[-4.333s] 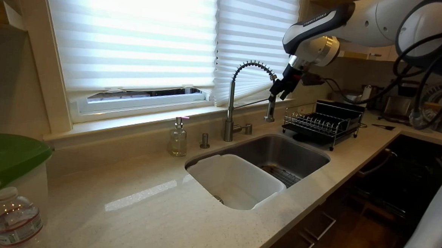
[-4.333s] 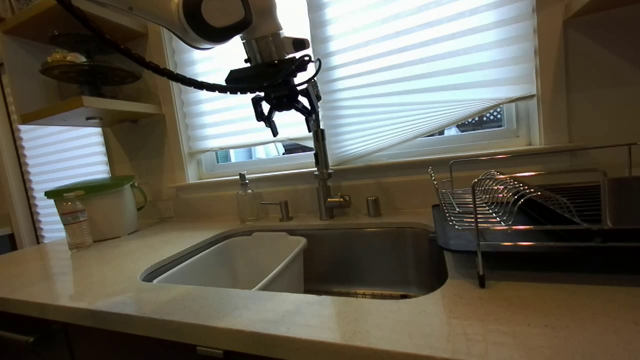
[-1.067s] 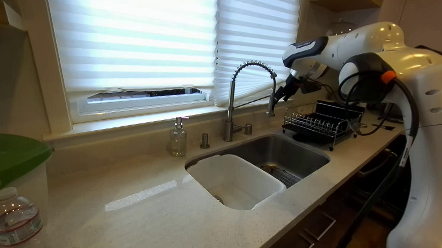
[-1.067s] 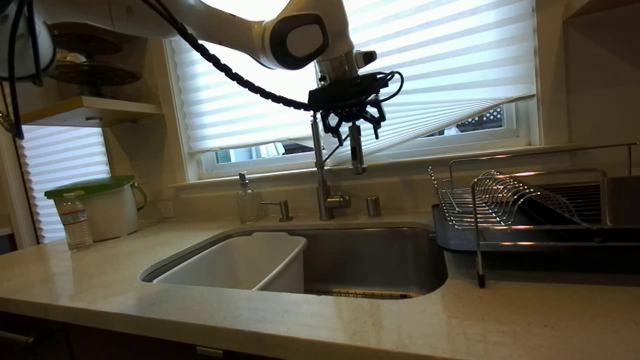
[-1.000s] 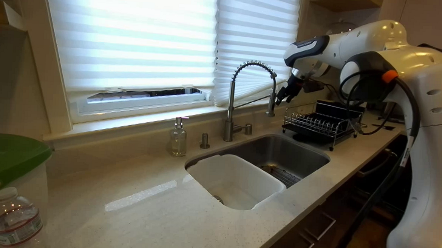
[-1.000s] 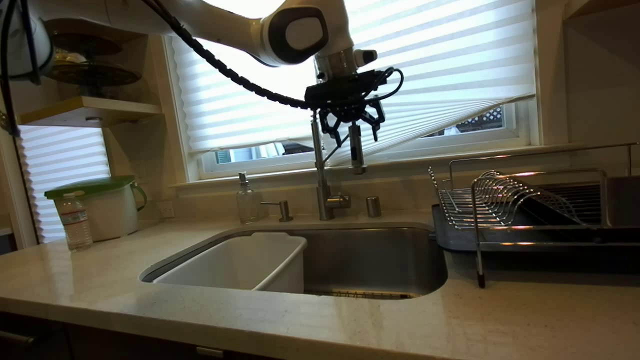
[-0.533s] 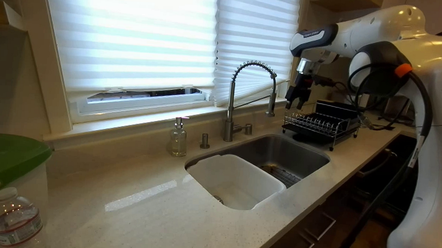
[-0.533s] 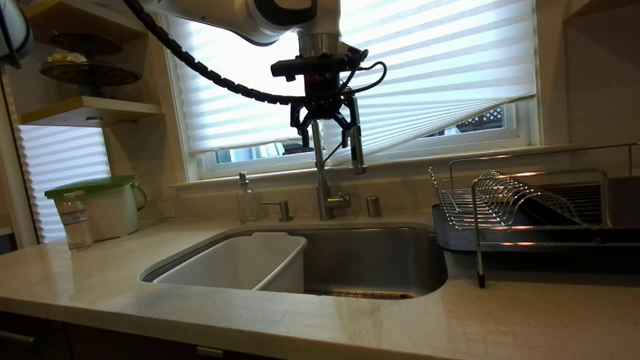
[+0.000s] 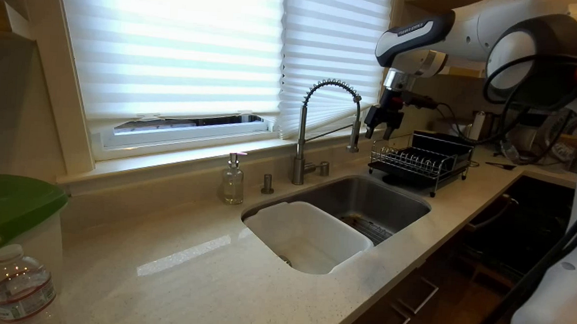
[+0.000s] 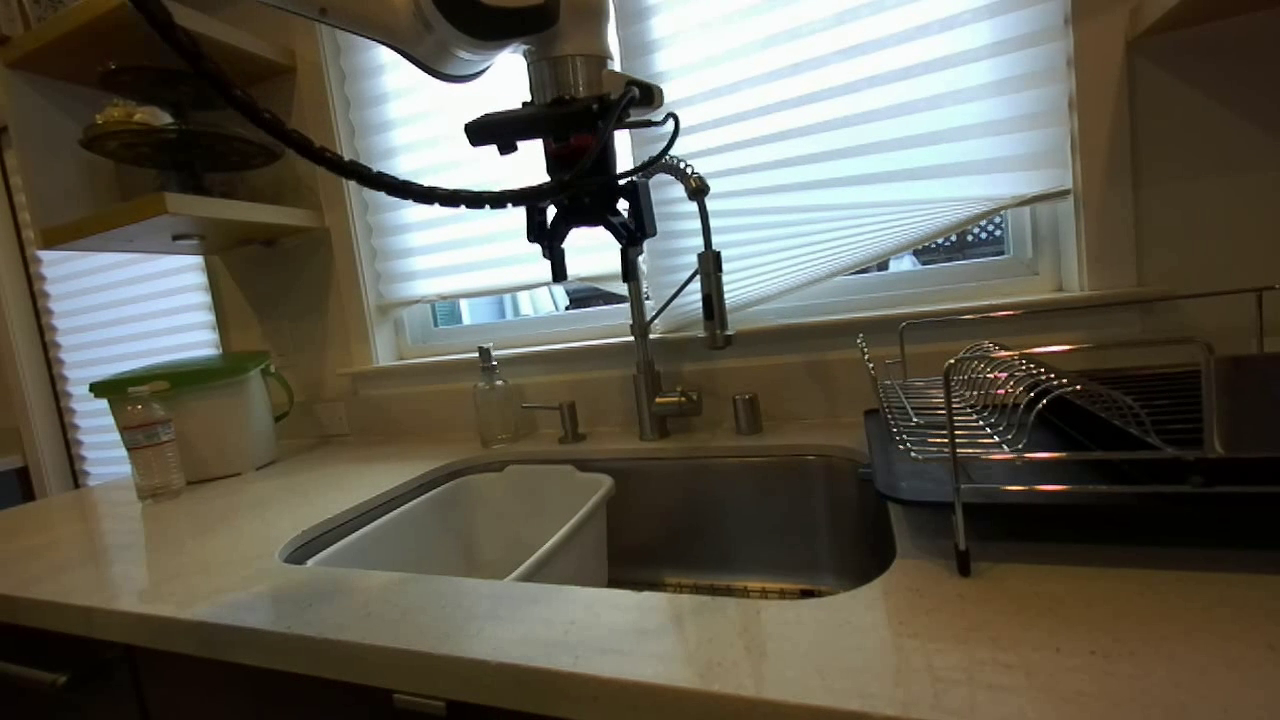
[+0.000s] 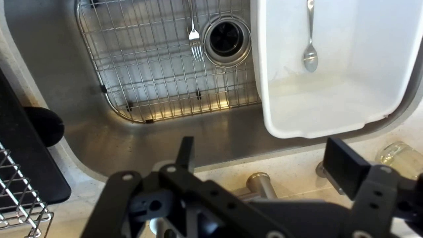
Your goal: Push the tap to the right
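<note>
The tap (image 9: pixel 302 133) is a slim silver gooseneck behind the sink. Its nozzle (image 10: pixel 712 300) hangs to the right of the post in both exterior views. In an exterior view my gripper (image 10: pixel 594 272) hides part of the post and arch. It hangs upright, left of the nozzle, with a visible gap. In an exterior view the gripper (image 9: pixel 378 133) appears right of the nozzle, also apart. In the wrist view the gripper (image 11: pixel 261 145) is open with nothing between its fingers. A metal post, probably the tap's base (image 11: pixel 261 185), shows beyond them, partly hidden.
The sink (image 10: pixel 750 520) holds a white tub (image 10: pixel 450 520), with a spoon (image 11: pixel 310 58) in it. A fork (image 11: pixel 195 39) lies on the sink grid. A dish rack (image 9: pixel 422 156) stands beside the sink. A soap dispenser (image 9: pixel 233 181) and a small stubby fixture (image 9: pixel 267 184) stand behind.
Since the oldest frames the nozzle has swung right in an exterior view. My gripper moved right, then back left there, turning upright. It stayed open, and the tap held still over the last second.
</note>
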{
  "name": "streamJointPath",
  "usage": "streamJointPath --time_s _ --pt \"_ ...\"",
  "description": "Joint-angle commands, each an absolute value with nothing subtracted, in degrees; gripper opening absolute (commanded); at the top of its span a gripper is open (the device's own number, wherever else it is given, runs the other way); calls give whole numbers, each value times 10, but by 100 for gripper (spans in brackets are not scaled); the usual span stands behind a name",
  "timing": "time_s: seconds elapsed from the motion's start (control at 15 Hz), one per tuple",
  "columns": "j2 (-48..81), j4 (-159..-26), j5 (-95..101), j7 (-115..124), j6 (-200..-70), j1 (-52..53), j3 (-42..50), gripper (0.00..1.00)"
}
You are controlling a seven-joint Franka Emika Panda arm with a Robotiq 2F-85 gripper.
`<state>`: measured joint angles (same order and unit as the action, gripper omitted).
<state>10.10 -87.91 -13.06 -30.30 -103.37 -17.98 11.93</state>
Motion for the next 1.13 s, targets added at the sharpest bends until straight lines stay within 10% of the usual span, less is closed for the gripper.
streamJointPath --time_s 0.0,1.07 --pt "12 -1017 -114 -253 -1124 -160 116 100" --pt "-173 -1412 -43 -137 -1403 -96 105 100"
